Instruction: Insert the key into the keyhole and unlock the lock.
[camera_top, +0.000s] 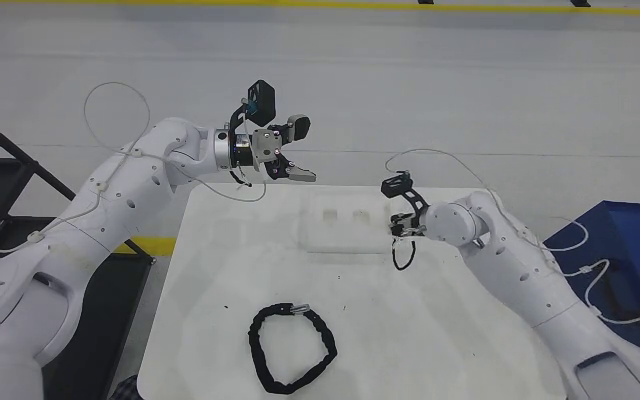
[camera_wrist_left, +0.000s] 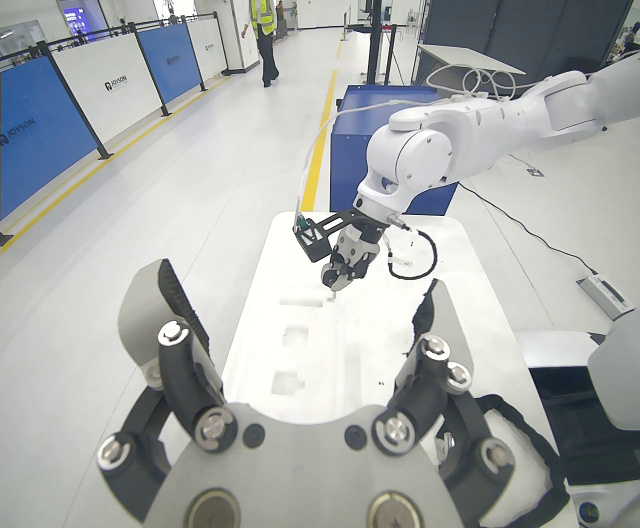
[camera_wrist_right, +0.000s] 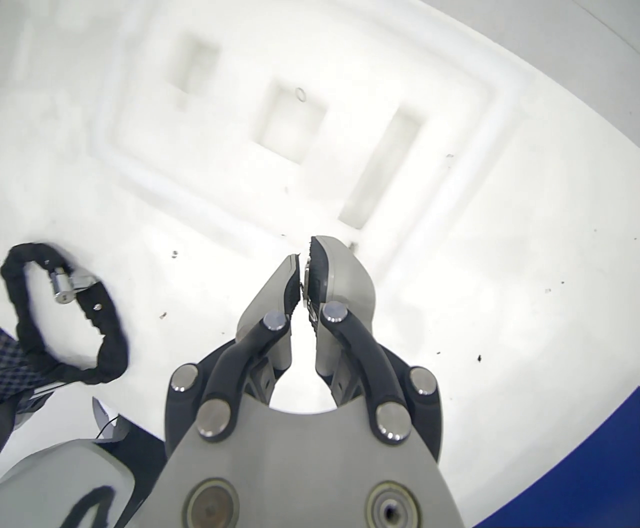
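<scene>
One chain lock (camera_top: 256, 348) lies nearest the robot, closed into a loop and flat on the table (camera_top: 450, 330). Its lock cylinder (camera_wrist_right: 62, 289) shows at the joint of the loop. The keyhole face cannot be made out. This flat, uncovered position probably leaves the cylinder reachable from above or from the side.

Farther out, the right gripper (camera_wrist_right: 304, 256) stands low at the edge of the white foam tray (camera_top: 345, 240), just beside its long recess (camera_wrist_right: 382, 170). The fingers are pressed together on a thin metal piece, judged to be the key (camera_wrist_right: 305, 295). A firm pinch of this kind should keep the piece from slipping during insertion. The chain lock lies well apart from this gripper, toward the robot and toward the left arm's side. The key has not yet reached it.

Farthest out, the left gripper (camera_top: 303, 150) hovers raised near the table's far edge, spread wide and holding nothing. Judged purpose: it is clear of the working area and available to steady the lock body. The chain lock lies well apart from it, toward the robot.
</scene>
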